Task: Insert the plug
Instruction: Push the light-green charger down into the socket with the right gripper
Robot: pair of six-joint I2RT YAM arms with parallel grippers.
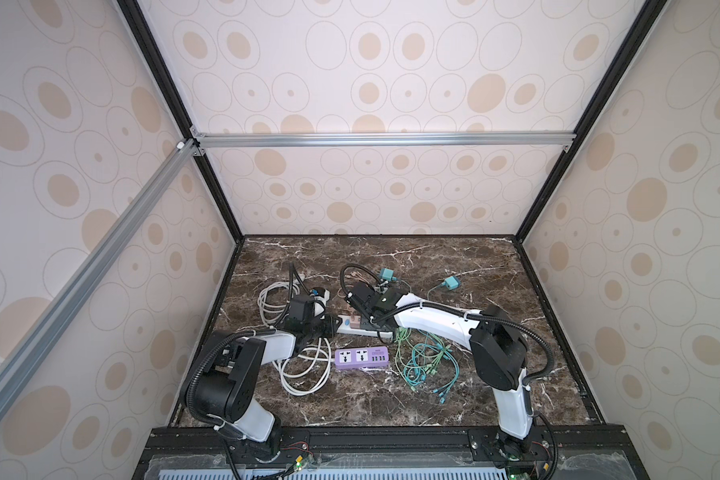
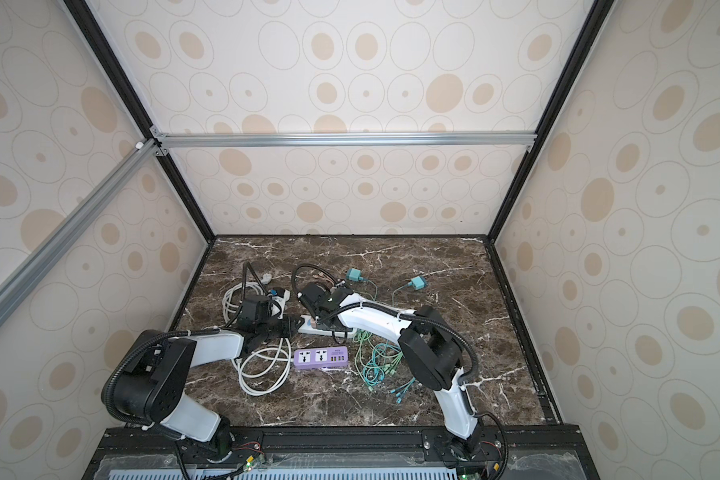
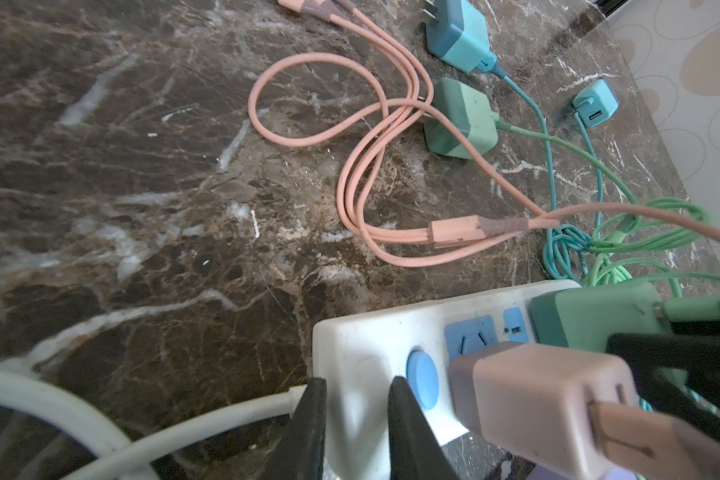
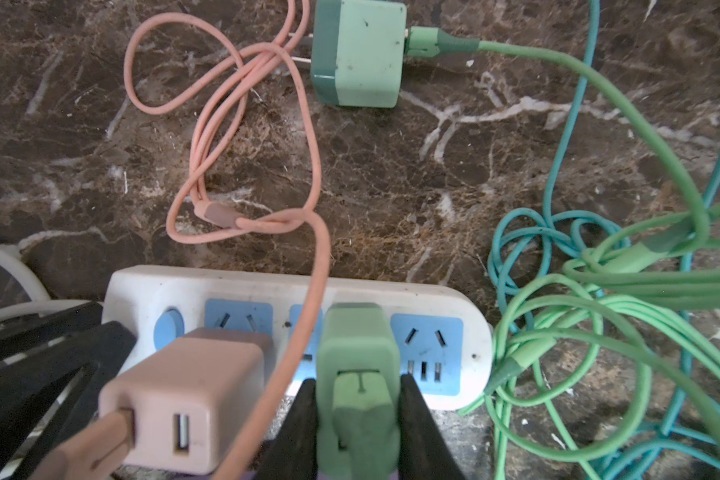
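A white power strip [image 4: 142, 286] with blue sockets lies on the marble table, seen in both top views [image 1: 385, 332] [image 2: 306, 328]. A pink plug [image 4: 192, 399] sits in its socket beside the round blue switch [image 3: 422, 380]. My right gripper [image 4: 358, 384] is shut on a green plug [image 4: 356, 332], which stands at the strip's middle socket with its base against the strip's face. Its prongs are hidden. My left gripper [image 3: 356, 386] is shut across the strip's switch end [image 3: 362, 345], where the white cord leaves it.
A loose green adapter [image 4: 358, 54] and two teal adapters [image 3: 458, 33] [image 3: 595, 102] lie behind the strip. A pink cable [image 4: 242, 124] loops between them. Tangled green and teal cables [image 4: 620, 291] lie at its far end. A purple strip [image 1: 361, 357] and white cord coils [image 1: 304, 370] lie nearer the front.
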